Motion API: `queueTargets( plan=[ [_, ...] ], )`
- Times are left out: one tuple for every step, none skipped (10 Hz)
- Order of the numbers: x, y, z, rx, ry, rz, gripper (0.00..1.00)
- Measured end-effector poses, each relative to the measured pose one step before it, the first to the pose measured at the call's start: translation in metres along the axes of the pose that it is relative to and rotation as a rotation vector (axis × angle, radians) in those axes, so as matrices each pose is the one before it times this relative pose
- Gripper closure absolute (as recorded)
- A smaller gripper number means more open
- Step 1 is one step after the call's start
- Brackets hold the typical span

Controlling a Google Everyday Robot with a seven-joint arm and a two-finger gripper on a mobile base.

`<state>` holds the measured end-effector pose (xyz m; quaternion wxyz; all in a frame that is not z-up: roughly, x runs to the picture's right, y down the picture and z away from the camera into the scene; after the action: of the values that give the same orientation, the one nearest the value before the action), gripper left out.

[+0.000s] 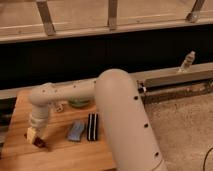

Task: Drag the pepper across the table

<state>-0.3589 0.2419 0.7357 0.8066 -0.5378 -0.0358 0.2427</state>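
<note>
The light wooden table (60, 155) fills the lower left. My gripper (34, 137) hangs from the white arm and points down near the table's left edge. The small dark red-brown pepper (40, 144) is held in its tip, partly hidden by it. The gripper is closed on the pepper. The blue-grey cloth-like piece (76, 131) and the black-and-white striped block (92, 127) lie to the right of it.
A green bowl-like item (79, 103) and a small white object (59, 107) sit at the table's back, under the arm. The big white arm (120, 115) covers the table's right part. A bottle (187, 62) stands on the ledge at the right.
</note>
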Motion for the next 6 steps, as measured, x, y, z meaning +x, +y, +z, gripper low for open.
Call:
queueTargets(
  plan=[
    [-0.00545, 0.00305, 0.00234, 0.00486, 0.01381, -0.01643, 0.94],
    [-0.00410, 0.00340, 0.00208, 0.00502, 0.01483, -0.01566, 0.94],
    [-0.00710, 0.00601, 0.00209, 0.00485, 0.01150, -0.02299, 0.94],
    [-0.00568, 0.00464, 0.00204, 0.00195, 0.00914, -0.01900, 0.94],
    [-0.00797, 0.00786, 0.00309, 0.00273, 0.01371, -0.02979, 0.94],
    [-0.00712, 0.00809, 0.00343, 0.00081, 0.01188, -0.02863, 0.94]
  ],
)
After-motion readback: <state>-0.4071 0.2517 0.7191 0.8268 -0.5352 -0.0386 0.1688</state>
